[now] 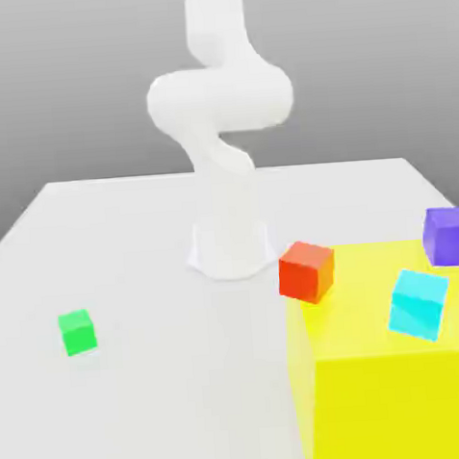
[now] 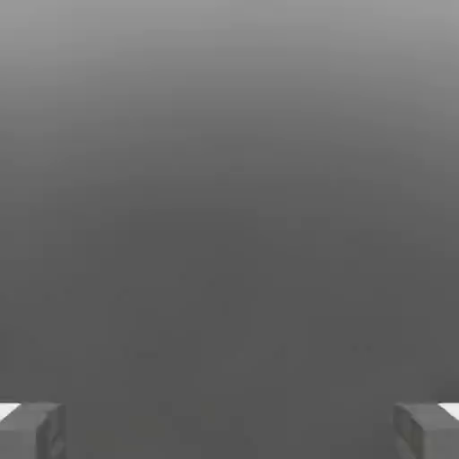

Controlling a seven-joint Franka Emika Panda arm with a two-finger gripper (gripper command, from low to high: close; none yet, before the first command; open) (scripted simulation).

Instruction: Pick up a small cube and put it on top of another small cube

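Note:
The small cube (image 1: pixel 78 332), plain bright green, sits on the white table (image 1: pixel 128 240) toward the exterior view's left, well apart from the other cubes. A red-orange cube (image 1: pixel 306 271) rests at the back-left corner of a big yellow block (image 1: pixel 398 376). A cyan cube (image 1: pixel 418 303) lies on that block's top. In the hand view my gripper (image 2: pixel 229 430) is open, its two grey fingertips (image 2: pixel 31 430) standing far apart with nothing between them, facing a plain grey background. The white arm (image 1: pixel 220 109) rises from its base at the table's middle.
A purple cube (image 1: pixel 451 235) sits at the yellow block's far corner, at the exterior view's right edge. The arm's round base (image 1: pixel 231 252) stands between the green cube and the yellow block.

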